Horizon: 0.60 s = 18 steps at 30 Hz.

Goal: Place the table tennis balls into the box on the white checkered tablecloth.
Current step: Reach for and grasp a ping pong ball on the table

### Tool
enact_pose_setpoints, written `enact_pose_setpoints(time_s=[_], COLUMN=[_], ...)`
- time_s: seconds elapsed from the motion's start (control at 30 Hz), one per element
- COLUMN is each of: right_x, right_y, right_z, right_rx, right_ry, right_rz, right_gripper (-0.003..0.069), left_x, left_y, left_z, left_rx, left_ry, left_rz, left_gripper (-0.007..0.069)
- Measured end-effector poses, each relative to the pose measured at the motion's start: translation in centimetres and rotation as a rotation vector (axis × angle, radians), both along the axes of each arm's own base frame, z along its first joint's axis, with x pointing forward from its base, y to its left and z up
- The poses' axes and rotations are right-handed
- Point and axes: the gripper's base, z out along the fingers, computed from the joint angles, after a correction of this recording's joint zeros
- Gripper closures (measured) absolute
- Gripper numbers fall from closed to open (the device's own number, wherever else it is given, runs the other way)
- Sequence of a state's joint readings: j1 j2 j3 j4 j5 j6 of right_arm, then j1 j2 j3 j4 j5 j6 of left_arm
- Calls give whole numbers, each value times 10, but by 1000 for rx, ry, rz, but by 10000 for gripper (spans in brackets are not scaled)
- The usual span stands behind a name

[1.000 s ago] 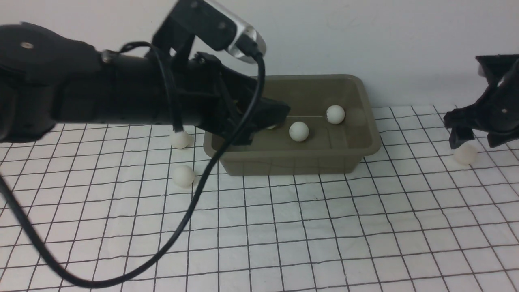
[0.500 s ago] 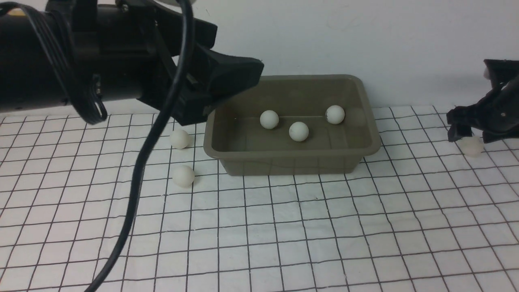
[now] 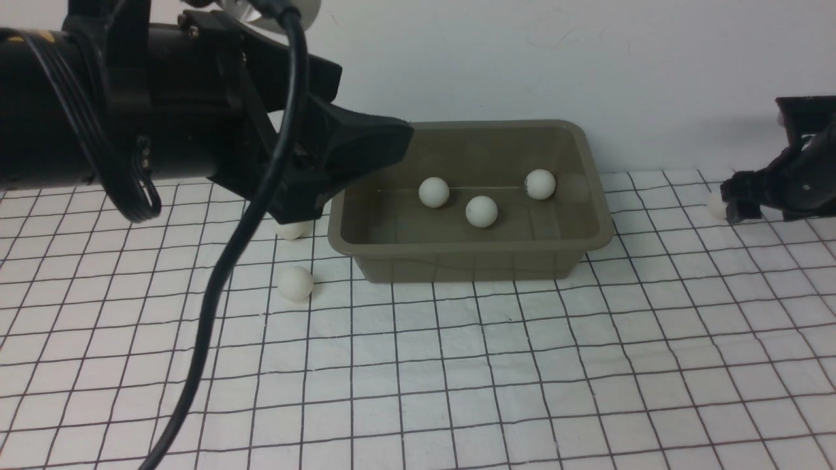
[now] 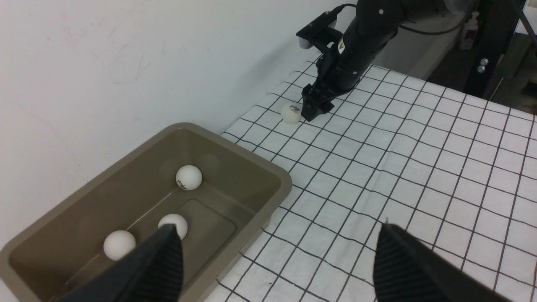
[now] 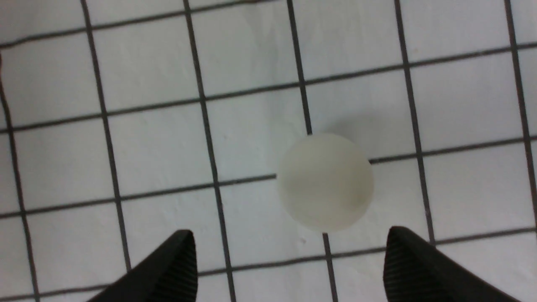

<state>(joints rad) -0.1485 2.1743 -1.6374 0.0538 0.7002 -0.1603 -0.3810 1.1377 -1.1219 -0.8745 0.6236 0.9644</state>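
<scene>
Right wrist view, ball (image 5: 325,182) just beyond spread fingers (image 5: 168,268)

Robotics lab, test-bench setup. Bare scuffed white painted wall (image 4: 126,63) behind a desk (image 4: 419,167) draped in white cloth with thin black grid (image 3: 522,365). Black jointed robot arm (image 4: 369,33) with cabling works over it; dark metal frame post (image 4: 495,42) and small white bottle (image 4: 469,26) beyond.

No text here is legible. One table tennis ball (image 4: 188,177) in the box (image 4: 256,184) carries a small dark printed mark, too small to read. Another ball (image 4: 290,113) on the white checkered tablecloth (image 4: 419,147) bears a similar speck. A pale sticker (image 4: 341,46) on the right arm (image 4: 369,25) is illegible too.
</scene>
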Motion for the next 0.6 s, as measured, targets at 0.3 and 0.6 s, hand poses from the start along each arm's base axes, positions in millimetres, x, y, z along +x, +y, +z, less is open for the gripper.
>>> enact_pose_setpoints(time_s=[0.3, 0.6], right_x=[6, 11], right_y=[3, 11], right_z=[4, 7], right_rx=[37, 134], right_ry=[-79, -140], right_rz=[5, 24], right_gripper=[124, 124], left_x=[0, 0], left_y=[0, 0], left_z=[0, 0], left_rx=[5, 7], left_ry=[1, 0], left_rz=[-2, -2], left_gripper=[73, 73])
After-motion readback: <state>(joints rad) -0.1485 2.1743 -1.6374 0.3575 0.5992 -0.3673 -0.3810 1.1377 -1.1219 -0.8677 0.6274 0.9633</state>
